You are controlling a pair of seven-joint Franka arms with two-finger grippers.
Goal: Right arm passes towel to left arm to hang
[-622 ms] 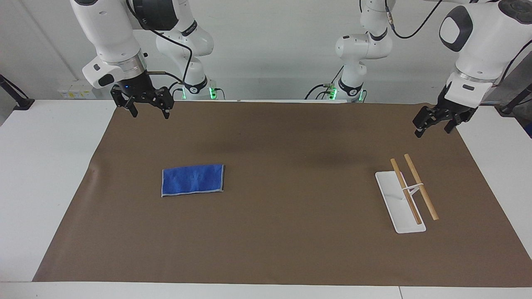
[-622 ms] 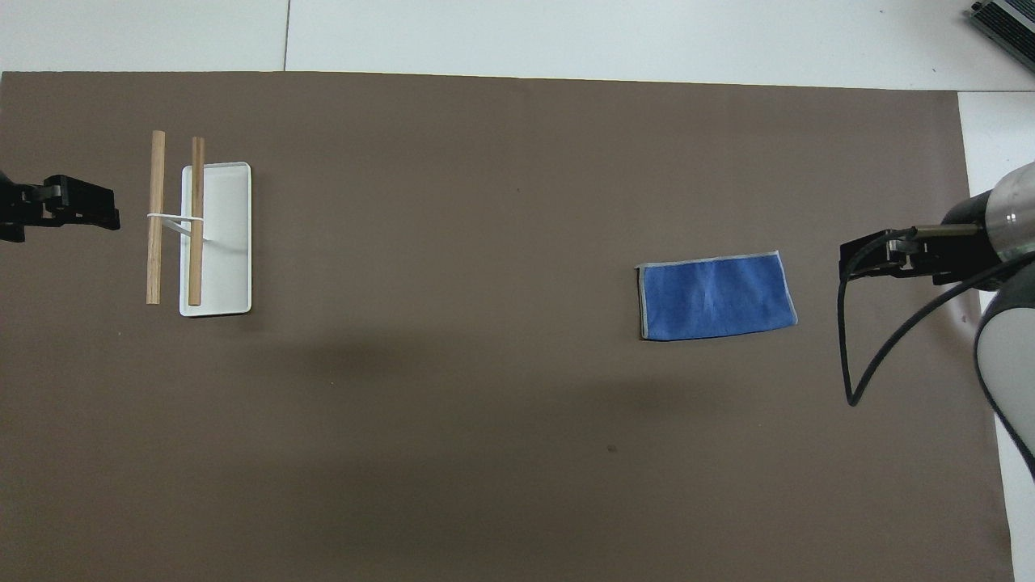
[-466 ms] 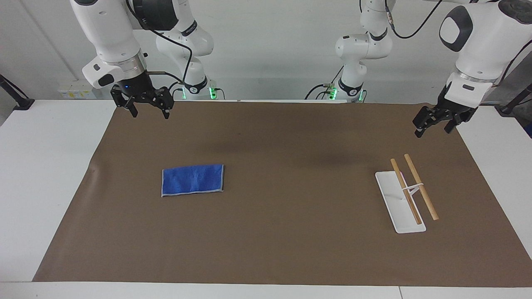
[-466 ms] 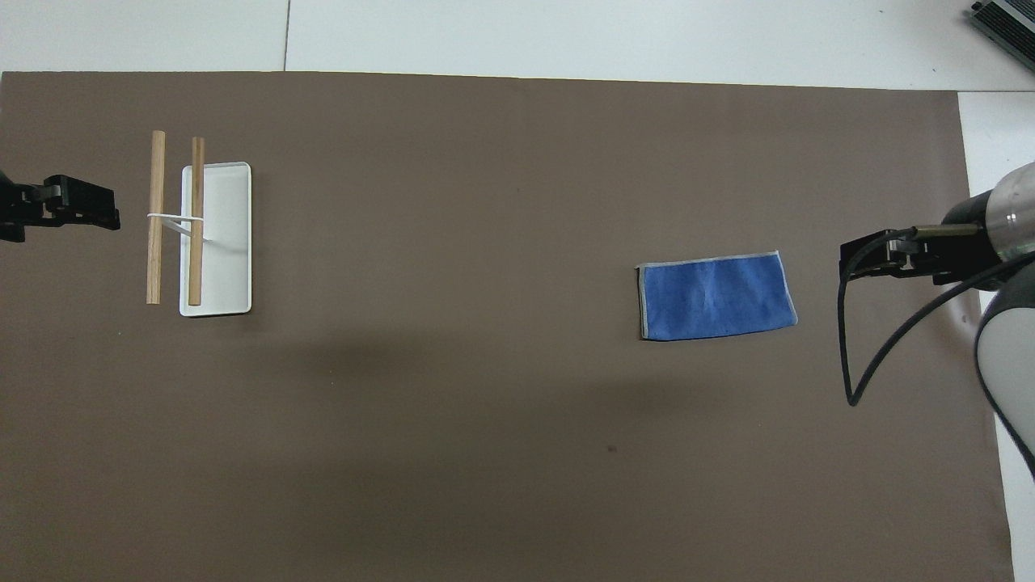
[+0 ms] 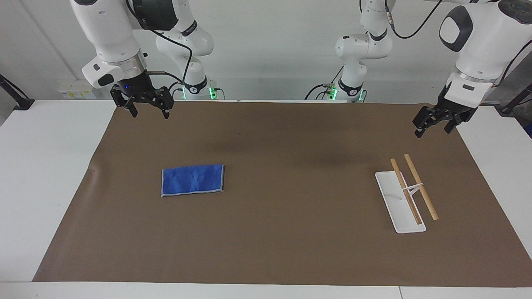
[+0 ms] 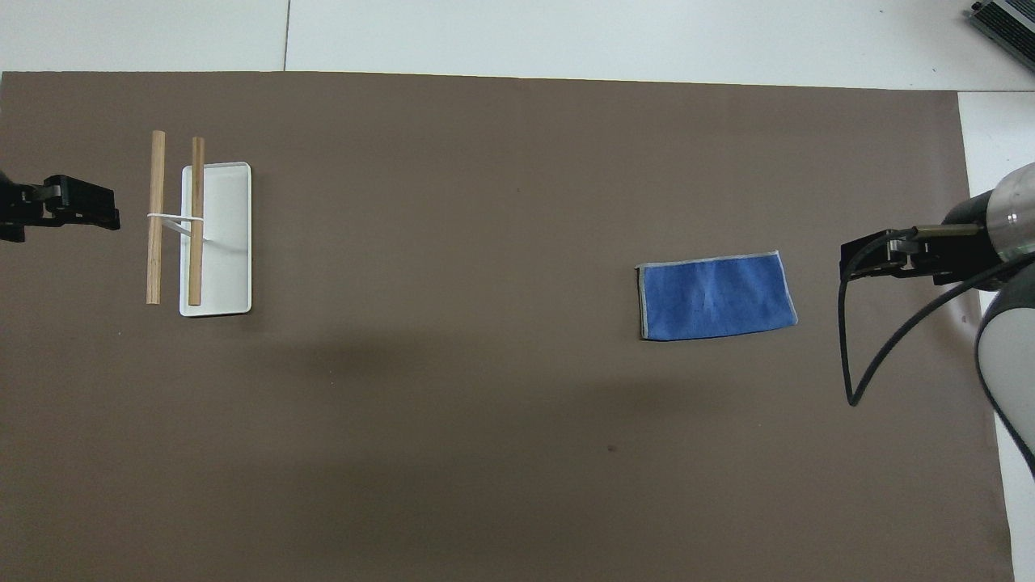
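The towel (image 5: 192,180) (image 6: 716,295) is a bright blue folded rectangle with a grey hem. It lies flat on the brown mat toward the right arm's end of the table, and nothing touches it. My right gripper (image 5: 149,113) (image 6: 869,257) hangs open and empty over the mat at that end, apart from the towel. My left gripper (image 5: 432,129) (image 6: 89,214) waits open and empty over the mat's edge at the left arm's end.
A rack with a white base (image 5: 392,199) (image 6: 226,259) and two raised wooden bars (image 5: 420,187) (image 6: 155,218) stands toward the left arm's end. The brown mat (image 5: 291,232) covers most of the white table.
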